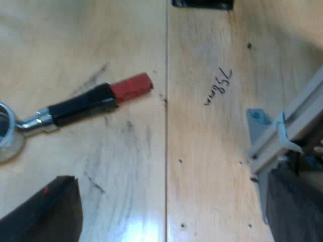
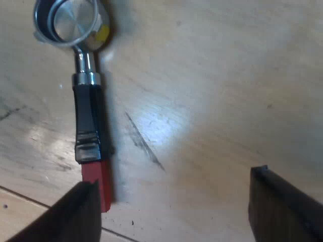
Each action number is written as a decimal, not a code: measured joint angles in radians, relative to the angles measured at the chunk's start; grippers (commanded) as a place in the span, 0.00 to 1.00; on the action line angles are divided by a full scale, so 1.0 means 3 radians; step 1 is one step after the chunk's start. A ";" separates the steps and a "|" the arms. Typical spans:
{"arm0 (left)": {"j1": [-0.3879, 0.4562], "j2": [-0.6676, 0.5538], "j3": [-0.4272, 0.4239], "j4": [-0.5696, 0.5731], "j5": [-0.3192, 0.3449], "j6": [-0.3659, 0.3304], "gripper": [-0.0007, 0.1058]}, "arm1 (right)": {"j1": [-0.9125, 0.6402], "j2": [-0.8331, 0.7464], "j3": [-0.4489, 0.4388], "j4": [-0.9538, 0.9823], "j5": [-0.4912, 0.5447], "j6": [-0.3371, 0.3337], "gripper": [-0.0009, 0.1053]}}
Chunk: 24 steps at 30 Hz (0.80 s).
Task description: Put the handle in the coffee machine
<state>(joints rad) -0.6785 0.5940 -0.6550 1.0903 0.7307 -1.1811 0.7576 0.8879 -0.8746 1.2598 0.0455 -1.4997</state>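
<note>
Pale varnished wood makes up the tabletop (image 2: 227, 75), scuffed with dark streaks and catching a patch of glare. Nearest, the right gripper (image 2: 174, 214) hangs spread wide, with nothing between its matte black fingers. One fingertip sits just beside the red end (image 2: 98, 181) of the metal holder (image 2: 86, 91). Beyond that, the glossy black handle runs to a chromed neck and a round steel basket (image 2: 65, 22). The whole piece lies flat and loose on the wood.

The left gripper (image 1: 171, 212) is likewise spread and empty, over a seam (image 1: 166, 126) between boards, with the holder well apart from its fingers. A grey aluminium rail (image 1: 290, 126) stands near one finger, and a pencilled note (image 1: 219, 86) lies farther off.

By my reading nothing is done yet: grasping, carrying and locking in all remain.
</note>
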 measured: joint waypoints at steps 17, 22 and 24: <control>-0.0257 0.0349 0.0000 -0.0120 0.0000 0.0013 0.72 | 0.0140 0.0861 0.0139 -0.0029 0.0008 0.0089 0.23; -0.0257 0.0349 0.0000 -0.0179 -0.0009 0.0013 0.72 | 0.0140 0.0876 0.0465 -0.0081 0.0008 0.0291 0.01; -0.0257 0.0349 0.0000 -0.0179 -0.0079 0.0019 0.72 | 0.0140 0.0869 0.0594 -0.0225 0.0008 0.0389 0.01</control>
<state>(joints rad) -0.7556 0.6988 -0.6550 1.0365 0.7068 -1.1755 0.7995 1.1487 -0.6965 1.1924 0.0478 -1.3830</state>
